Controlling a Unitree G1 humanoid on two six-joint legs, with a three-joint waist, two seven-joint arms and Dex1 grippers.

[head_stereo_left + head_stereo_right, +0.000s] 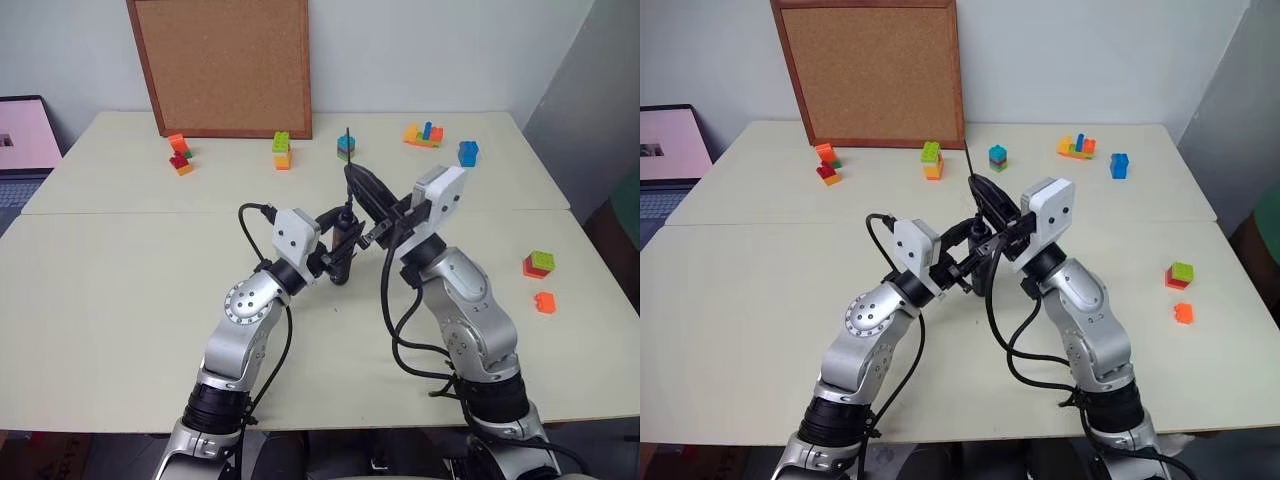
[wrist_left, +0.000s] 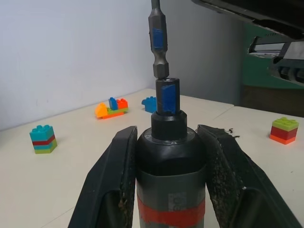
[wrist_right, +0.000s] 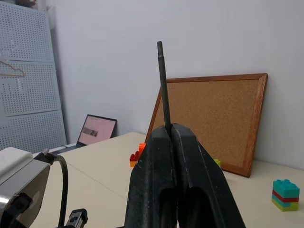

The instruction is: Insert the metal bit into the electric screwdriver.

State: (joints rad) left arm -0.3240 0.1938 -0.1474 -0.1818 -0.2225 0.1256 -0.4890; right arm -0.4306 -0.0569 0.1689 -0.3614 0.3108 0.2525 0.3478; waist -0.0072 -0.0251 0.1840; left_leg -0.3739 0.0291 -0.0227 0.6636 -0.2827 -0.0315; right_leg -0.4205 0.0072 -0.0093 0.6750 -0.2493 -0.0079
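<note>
Both grippers meet above the middle of the table (image 1: 120, 300). Left gripper (image 2: 166, 156) is clamped on the electric screwdriver (image 2: 170, 171), its two black fingers (image 2: 111, 180) pressed against either side of the black body just above the red band. The tool stands upright between them with its narrow collar uppermost. In the left eye view this arm rises from about 7 o'clock, elbow bent, and its wrist angles toward 2 o'clock, so the screwdriver (image 1: 343, 245) sits just right of the picture's centre.

Right gripper (image 3: 172, 135) is pinched tight on the metal bit (image 3: 164, 85), fingers closed flat against each other with the thin rod sticking out past their tips toward 12 o'clock. This arm comes up from about 5 o'clock and leans toward 10 o'clock, its fingers (image 1: 368, 190) crossing above the left gripper.

In the left wrist view the bit's thicker hex end (image 2: 158, 40) hangs straight above the screwdriver's collar, its lower tip at the mouth of the socket; whether it has entered cannot be told.

Behind the arms, at 12 o'clock, a cork board (image 1: 222, 65) leans on the wall, with coloured toy bricks (image 1: 282, 150) scattered along the table's far edge and more bricks (image 1: 538, 265) at 3 o'clock.
</note>
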